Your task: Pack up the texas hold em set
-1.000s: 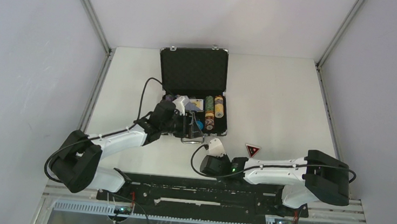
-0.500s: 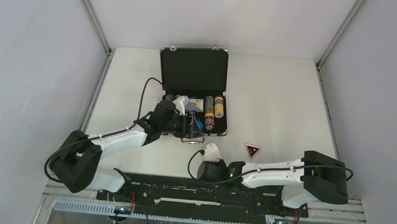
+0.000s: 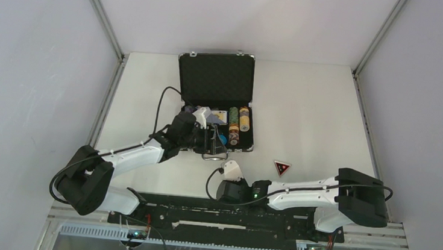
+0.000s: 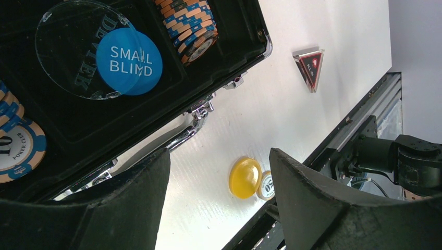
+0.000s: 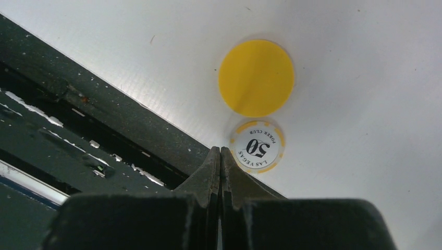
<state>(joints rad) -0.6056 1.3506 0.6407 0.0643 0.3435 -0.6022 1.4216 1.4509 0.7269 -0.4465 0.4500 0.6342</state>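
Note:
The black briefcase (image 3: 215, 79) lies open mid-table, with chip stacks (image 3: 239, 121) in its tray. My left gripper (image 3: 213, 141) hovers open over the case's front edge, nothing between its fingers. Its wrist view shows a blue SMALL BLIND button (image 4: 129, 61) partly under a clear dealer disc (image 4: 62, 47), and an orange-blue chip stack (image 4: 190, 26). On the table lie a yellow button (image 4: 245, 177) and a "50" chip (image 4: 266, 185). My right gripper (image 5: 219, 152) is shut and empty, its tips just left of that chip (image 5: 257, 146), with the yellow button (image 5: 256, 78) beyond. The red-black triangle token (image 3: 281, 167) lies to the right.
A black rail (image 5: 78, 125) runs along the table's near edge, right beside the chip and my right fingers. The case's metal handle (image 4: 182, 136) sticks out toward the front. Grey walls close in both sides.
My right gripper has slid left and toward the near edge, and its jaws have stayed shut. The left arm has not moved.

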